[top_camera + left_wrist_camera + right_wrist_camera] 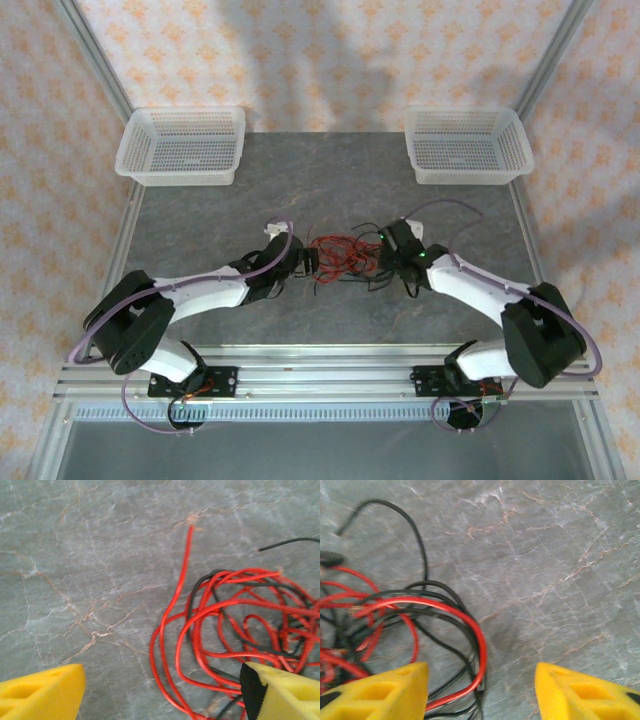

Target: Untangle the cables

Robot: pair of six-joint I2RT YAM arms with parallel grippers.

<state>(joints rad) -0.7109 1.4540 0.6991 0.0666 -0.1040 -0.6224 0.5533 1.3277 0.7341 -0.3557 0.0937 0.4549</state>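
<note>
Cables [338,255] are lying mid-table [250,180] as one loose red-and-black clump, right between the two arms. From above, the clump is stretching left to right, so its long axis is running from one gripper to the other.

Left gripper [308,262] is sitting at the clump's left edge. In its wrist view the left gripper [162,680] is standing wide open, gripping nothing. The red loops [225,625] are lying ahead and toward its right finger [285,692], which is overlapping the bundle's edge. One free red end [190,530] is pointing straight away from it.

Right gripper [378,262] is sitting at the right edge, about as near as the left. In its wrist view the right gripper [481,675] is also gaping wide, empty. A red and black arc [477,645] is curving into the gap beside its left finger [390,692]. A black tail [380,505] is trailing off ahead-left.

Judgement: either arm could close on a strand, the right one perhaps more cleanly.
</note>
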